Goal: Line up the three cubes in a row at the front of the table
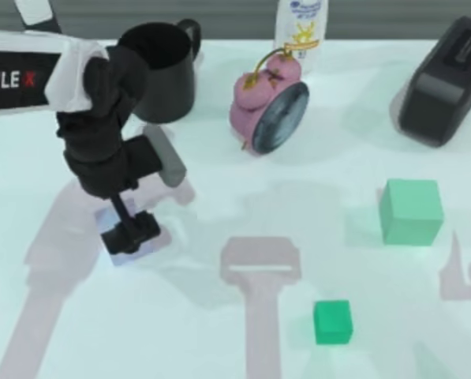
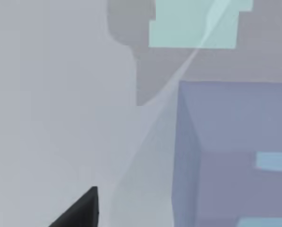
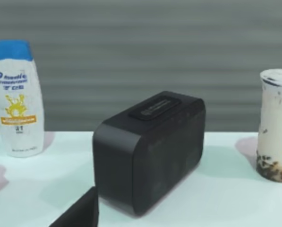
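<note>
A: Where is the left hand (image 1: 131, 234)?
B: Low over the left part of the worktop (image 1: 219, 347), partly above the lavender-blue cube (image 1: 117, 251). Its dark fingers are not astride that cube; one of them is over it. In the left wrist view the lavender-blue cube (image 2: 235, 156) fills the lower right of the frame from close up.

A: What lies out from it?
B: Beyond the hand, toward the back, stands a black mug (image 1: 160, 71). To the hand's right and farther back is a pink alarm clock (image 1: 268, 103), with a white shampoo bottle (image 1: 300, 31) behind it. Well off to the hand's right sits the mint-green cube (image 1: 411, 211), and nearer the front edge, also to the right, the small bright green cube (image 1: 332, 322). The three cubes are well apart from one another.

A: And the right arm?
B: It does not appear in the top view. Its wrist camera faces a black speaker box (image 3: 150, 146), the shampoo bottle (image 3: 15, 99) and a cup of milk tea (image 3: 275, 132); whether its hand is spread or pressed together cannot be told.
</note>
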You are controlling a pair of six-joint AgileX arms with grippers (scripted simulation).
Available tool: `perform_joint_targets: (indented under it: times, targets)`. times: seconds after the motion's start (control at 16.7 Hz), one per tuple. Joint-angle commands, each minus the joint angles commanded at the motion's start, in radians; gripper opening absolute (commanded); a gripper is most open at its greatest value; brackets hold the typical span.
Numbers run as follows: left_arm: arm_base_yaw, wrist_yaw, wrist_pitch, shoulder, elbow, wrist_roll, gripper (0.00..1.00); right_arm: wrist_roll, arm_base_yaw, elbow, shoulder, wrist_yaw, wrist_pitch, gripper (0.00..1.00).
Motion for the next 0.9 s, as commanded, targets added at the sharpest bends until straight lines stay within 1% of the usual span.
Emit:
perform_joint_targets:
  times: [0.24,0.54,0.9]
  targets:
    - [0.002,0.000,0.127,0.057,-0.069,0.002,1.00,0.000,0.000,0.000,0.000,0.000,0.000,1.00]
    - [0.002,0.001,0.142,0.065,-0.078,0.003,1.00,0.000,0.000,0.000,0.000,0.000,0.000,1.00]
    - [0.002,0.001,0.142,0.065,-0.078,0.003,0.55,0.000,0.000,0.000,0.000,0.000,0.000,1.00]
